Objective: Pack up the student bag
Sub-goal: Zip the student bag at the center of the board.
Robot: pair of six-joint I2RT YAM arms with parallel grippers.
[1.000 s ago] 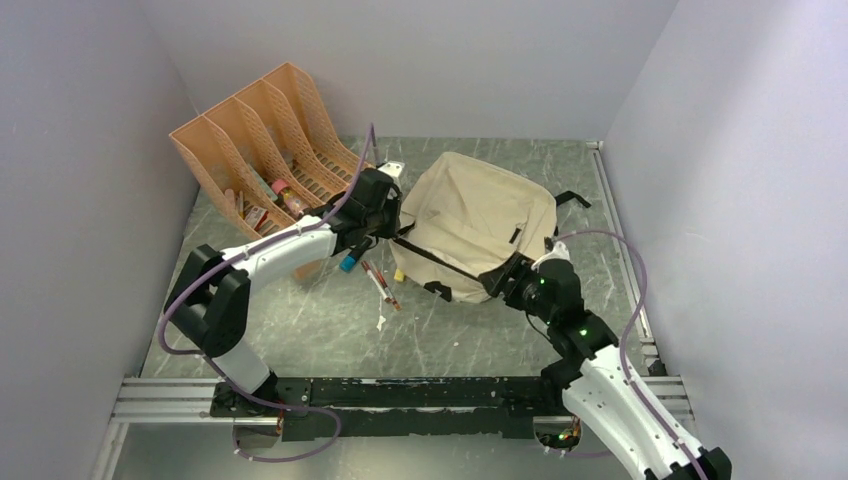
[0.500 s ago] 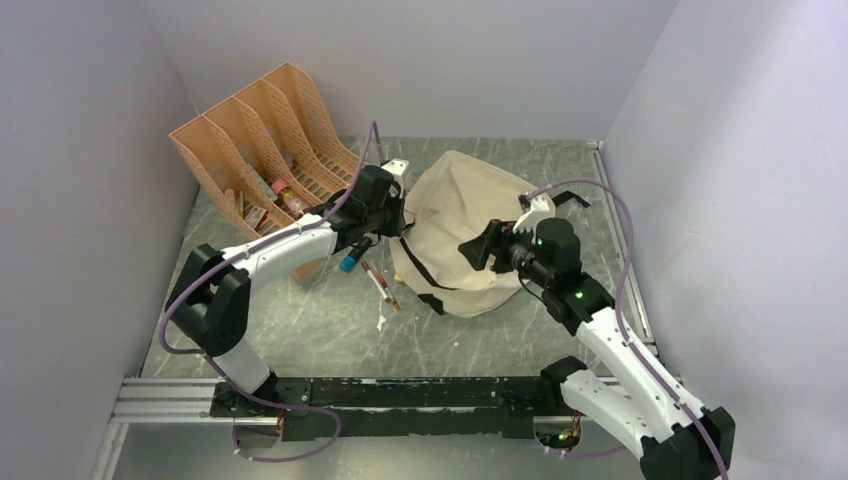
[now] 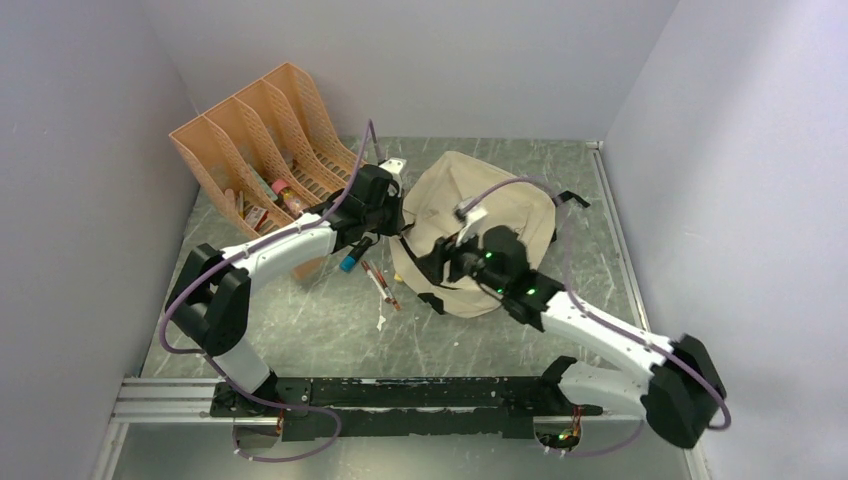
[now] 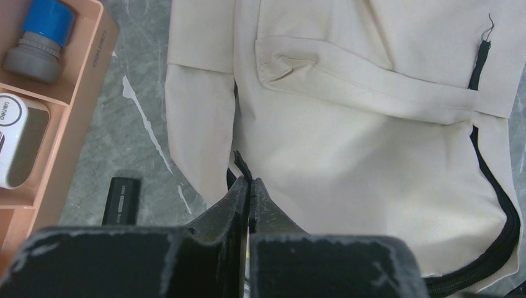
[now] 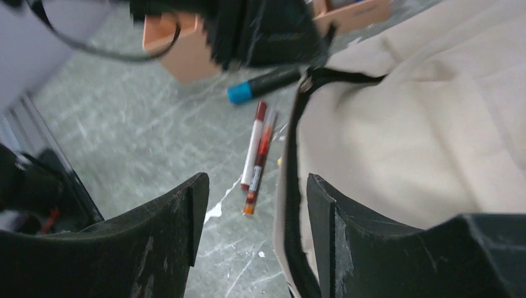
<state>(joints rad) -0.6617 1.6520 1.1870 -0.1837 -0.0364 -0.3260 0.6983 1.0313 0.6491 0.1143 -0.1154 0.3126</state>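
The student bag [image 3: 480, 215] is a beige fabric backpack lying on the table, also in the left wrist view [image 4: 347, 124] and the right wrist view [image 5: 403, 143]. My left gripper [image 3: 388, 218] is at the bag's left edge, jaws shut [image 4: 249, 181] on a thin black strap tab of the bag. My right gripper [image 3: 432, 262] is open over the bag's near-left edge. A black strap [image 5: 296, 186] of the bag runs between its jaws, close to the right finger [image 5: 322, 205], with the jaws not closed on it.
An orange file organizer [image 3: 260, 130] with small items stands at the back left. Two red-and-white pens [image 3: 380, 283] and a blue-capped marker [image 3: 350, 262] lie left of the bag. A small black stick [image 4: 121, 200] lies by the organizer. Walls enclose three sides.
My right arm has swung left across the bag, from its near-right corner to its near-left edge. The bag's front has dropped and spread out. My left gripper has kept its hold.
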